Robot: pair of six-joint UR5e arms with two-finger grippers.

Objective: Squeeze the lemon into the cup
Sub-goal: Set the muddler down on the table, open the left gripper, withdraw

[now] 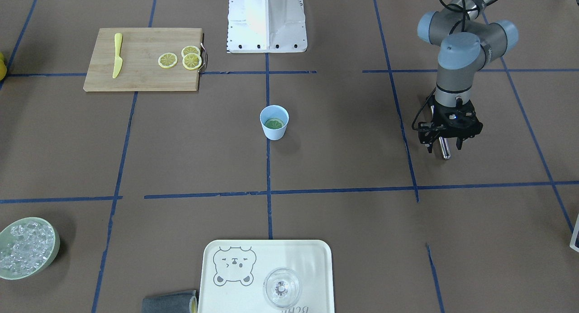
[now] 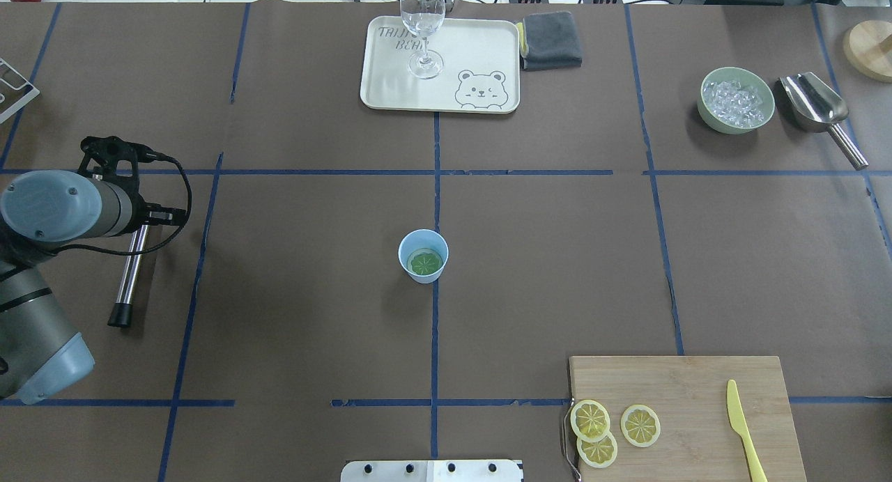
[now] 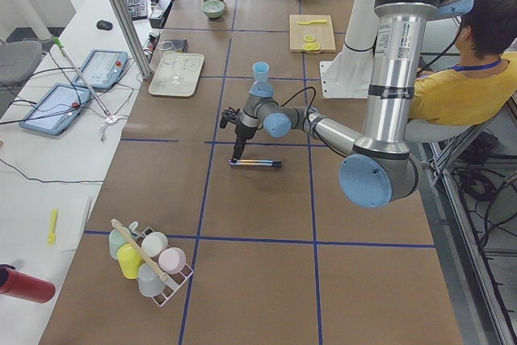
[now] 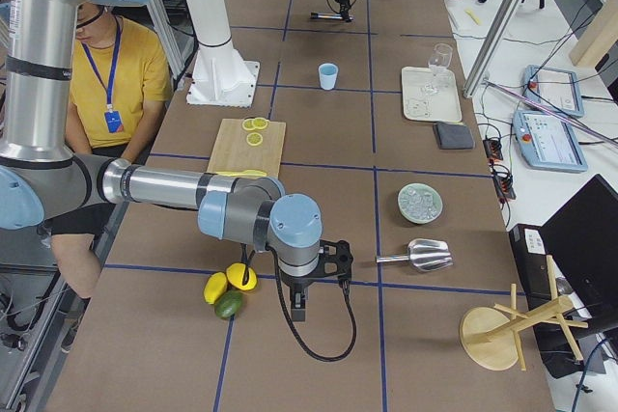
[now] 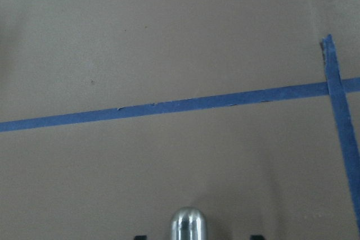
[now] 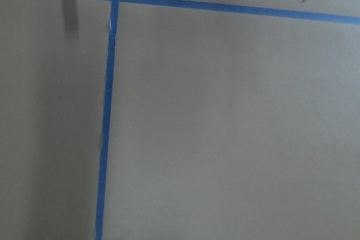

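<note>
The light-blue cup (image 1: 274, 122) stands upright at the table's middle, also in the overhead view (image 2: 423, 255); a greenish slice lies inside it. Three yellow lemon slices (image 1: 168, 60) lie flat on the wooden board, also in the overhead view (image 2: 589, 419). My left gripper (image 1: 444, 146) points down, far from the cup, its fingers apart astride the far end of a metal rod (image 2: 129, 280) that lies on the table. The rod's round tip shows in the left wrist view (image 5: 188, 224). My right gripper (image 4: 299, 311) shows only in the exterior right view, high over bare table; it is open.
The cutting board (image 1: 140, 78) also holds a yellow knife (image 1: 117, 55). A tray (image 1: 312, 258) with a clear glass (image 1: 281, 286) and a grey cloth (image 2: 552, 40) sit at the far edge. An ice bowl (image 2: 737, 99) and a metal scoop (image 2: 815, 106) lie far right. Whole fruit (image 4: 227, 291) lies beside my right arm.
</note>
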